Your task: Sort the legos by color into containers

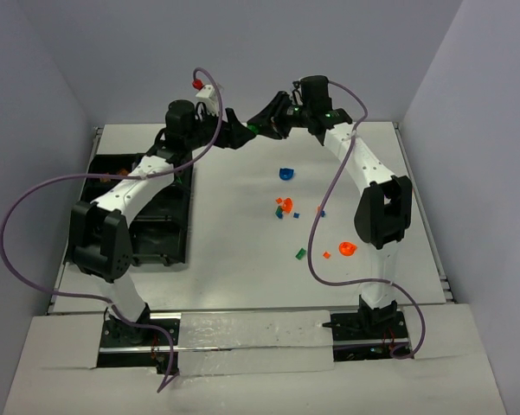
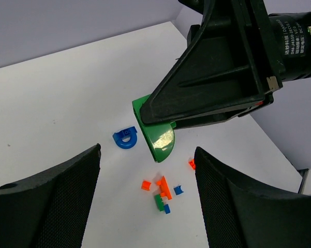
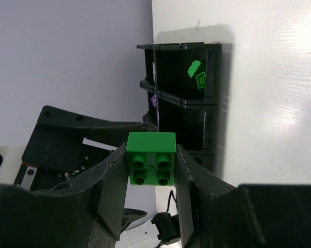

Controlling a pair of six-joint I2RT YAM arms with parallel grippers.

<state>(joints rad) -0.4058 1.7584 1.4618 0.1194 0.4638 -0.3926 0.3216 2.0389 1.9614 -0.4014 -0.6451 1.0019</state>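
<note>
R fingers (image 3: 189,178) grip green lego (image 3: 151,157); motor label (image 2: 295,39) prob. "DM-J4310", blurry.

The brick (image 3: 151,164) is green, the arch piece (image 2: 126,138) blue, the near-right round piece (image 1: 347,249) orange, the tray (image 3: 181,102) black, the table (image 1: 234,259) plain white.

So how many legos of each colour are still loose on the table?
Blue legos: 4
Orange or red legos: 5
Green legos: 2
Total: 11
Not counted: the green brick in the right hand.
</note>
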